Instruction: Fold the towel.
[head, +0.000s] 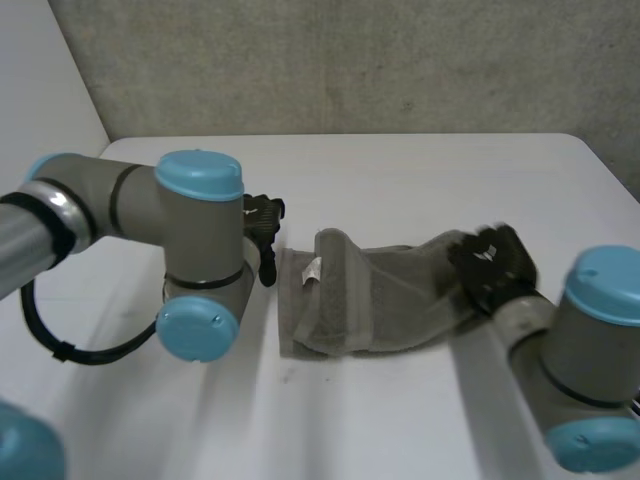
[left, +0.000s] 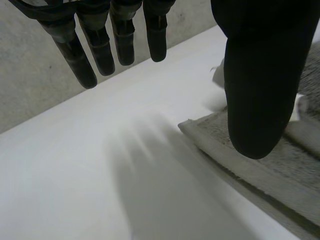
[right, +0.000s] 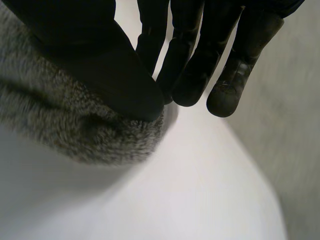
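Bearing the load: a white table (head: 400, 170) that fills most of the head view. Its far edge meets a grey wall (head: 350, 60), and its far right corner is rounded.
Left arm (head: 195, 250): it reaches over the left half of the table, and its wrist hangs just beside the towel's left edge.
Towel (head: 385, 300): grey and fuzzy with a thicker hem, lying a little right of the table's middle. It is bunched rather than flat, with one crosswise ridge humped up near its left end.
Towel's left end: it rests flat on the table with a fairly straight edge and a squared near corner.
Towel's right end: it rises off the table toward the right hand, narrowing as it climbs.
Open room: there is bare table beyond the towel up to the wall, in front of it toward the near edge, and to its far right.
Right hand (head: 490, 262): it is at the towel's raised right end. In the right wrist view the thumb (right: 100, 70) presses on a rolled edge of the towel (right: 75, 125), the fingertips close in beside it, and the cloth is pinched between them.
Left hand (head: 262, 225): it is just off the towel's far left corner. In the left wrist view its fingers (left: 75, 55) are straight and spread wide over bare table, holding nothing, while its thumb (left: 255, 80) hangs above the towel's hem (left: 250, 172).
Tag (head: 312, 270): small and white, lying on the towel near its left end.
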